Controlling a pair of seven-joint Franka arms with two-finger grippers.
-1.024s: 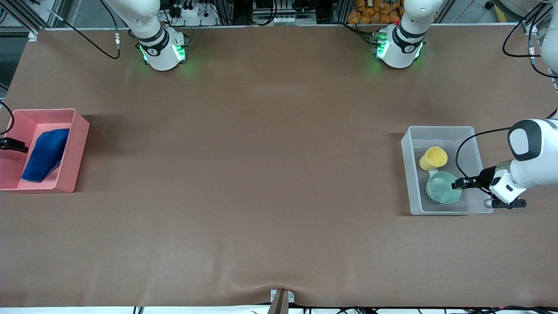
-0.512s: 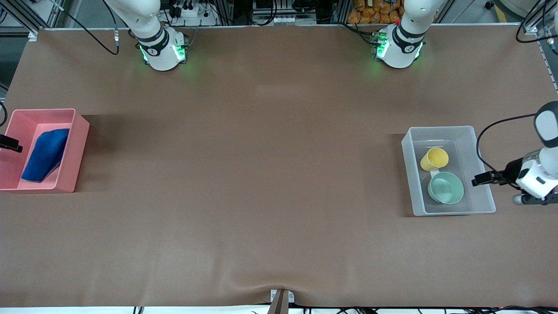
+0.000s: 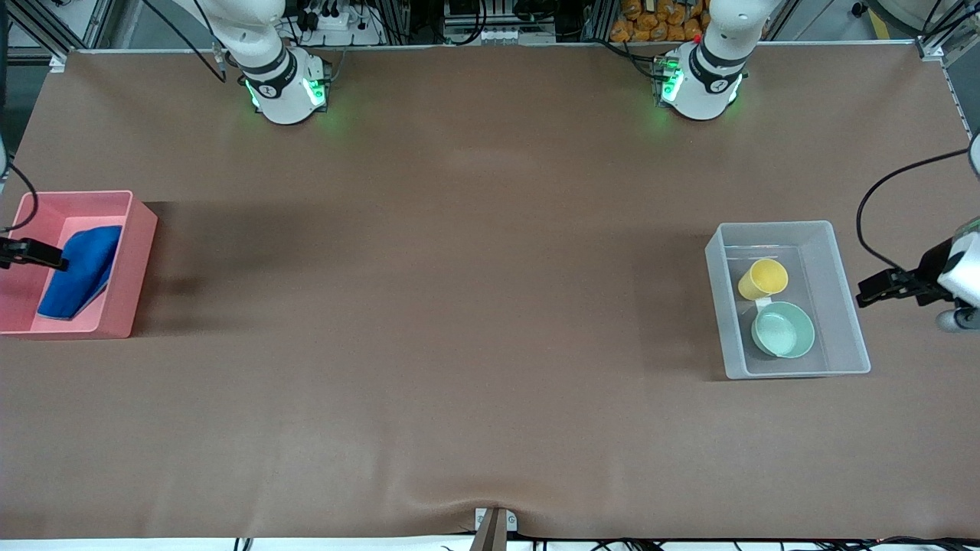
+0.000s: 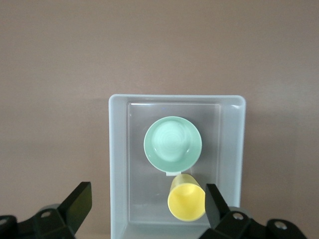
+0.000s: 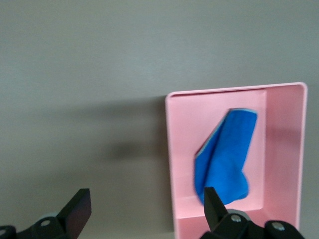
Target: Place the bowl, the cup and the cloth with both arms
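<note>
Left gripper [image 3: 869, 291] hangs above the table just beside the clear bin [image 3: 842, 306], at the left arm's end of the table, and its fingers stand wide apart with nothing between them, as the left wrist view shows. Right gripper [image 3: 53, 262] hangs over the pink bin [image 3: 134, 252] at the right arm's end, above the edge of the cloth [image 3: 80, 272]; its fingers are also apart and hold nothing.

You can see the bowl [image 3: 782, 330] and the cup [image 3: 762, 278] both inside the clear bin. The cup stands upright, farther from the front camera than the bowl and just beside it; I cannot tell if they touch. The cloth lies folded and crumpled in the pink bin.

I judge that the placing is finished or almost finished, so the step in hand is to clear the left arm away. To do it well, you should lift each gripper straight up before you move it sideways, so no finger catches a bin wall. Over the pink bin be more careful: a finger can snag the soft cloth and drag it out.
</note>
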